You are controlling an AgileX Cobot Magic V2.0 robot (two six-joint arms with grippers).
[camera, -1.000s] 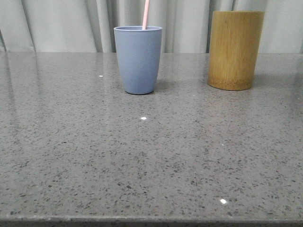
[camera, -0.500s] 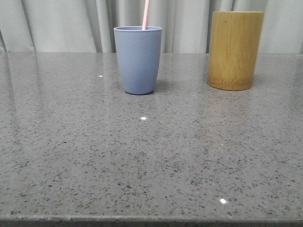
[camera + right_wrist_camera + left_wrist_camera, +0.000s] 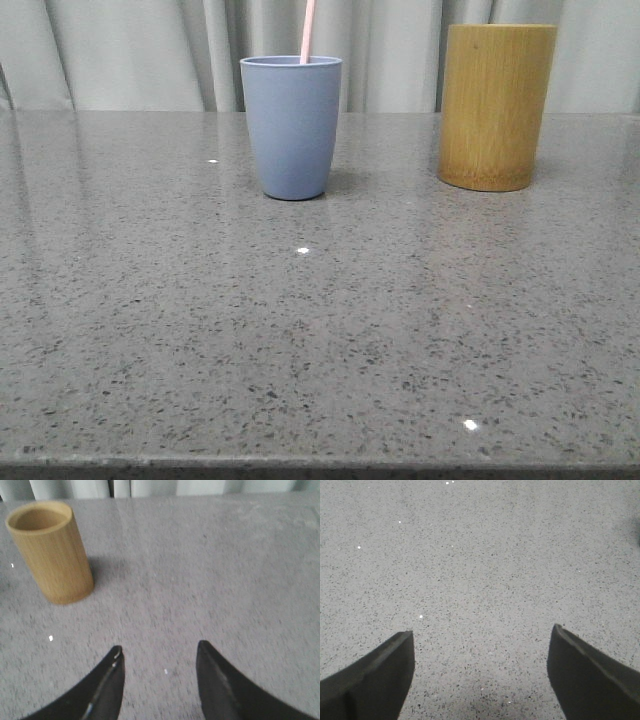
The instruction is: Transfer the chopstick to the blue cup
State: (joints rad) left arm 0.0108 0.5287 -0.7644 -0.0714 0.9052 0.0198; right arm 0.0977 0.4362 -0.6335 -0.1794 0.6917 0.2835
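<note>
1. Since the chopstick (image 3: 308, 30) already stands in the blue cup (image 3: 291, 125), the transfer looks done.
2. Left end effector (image 3: 482, 645) and right end effector (image 3: 159, 655) are released, empty above the table (image 3: 320, 330).
3. Retreat without nudging the cup.

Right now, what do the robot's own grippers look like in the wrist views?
The left gripper has two dark, matte, wedge-shaped fingers that taper toward blunt tips. The right gripper has two black, curved fingers narrowing to points, with a slight glossy sheen. No cables, markings or labels are visible on either.
</note>
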